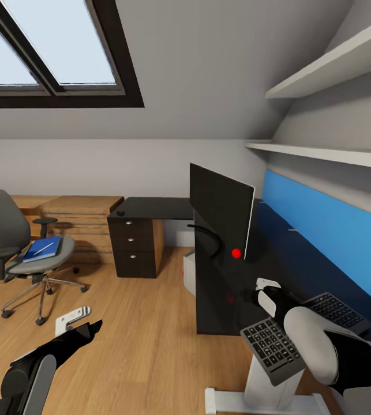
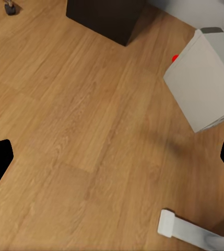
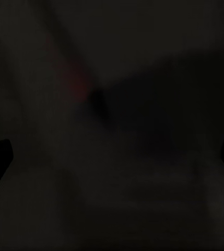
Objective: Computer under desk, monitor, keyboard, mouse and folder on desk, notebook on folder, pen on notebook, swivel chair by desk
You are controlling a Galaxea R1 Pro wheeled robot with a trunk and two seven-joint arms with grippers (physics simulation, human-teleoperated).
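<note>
From the head camera I have the desk [image 1: 150, 208] running along the far wall and turning toward me beside the blue wall panel, its glossy black tabletop ending close in front of my right arm. The swivel chair [image 1: 12, 242] stands well apart from it at the left, on the wooden floor [image 1: 127, 334], in front of a light wooden drawer chest [image 1: 81, 219]. The monitor [image 1: 220, 213] stands upright near the tabletop's edge, its red dot at a lower corner. The computer [image 2: 203, 86] sits on the floor under the desk, pale grey with a red spot beside it in my left wrist view. The keyboard [image 1: 272, 343] lies at the near end of the tabletop, partly hidden by my right forearm. The blue folder [image 1: 42, 249] lies flat on the chair seat with a thin white pen [image 1: 45, 248] on top. My right gripper [image 1: 264, 294] hovers just over the dark tabletop near the monitor's base; its wrist view is almost black, so I cannot tell how its fingers stand. My left gripper [image 1: 87, 323] hangs over bare floor with its fingers spread wide.
</note>
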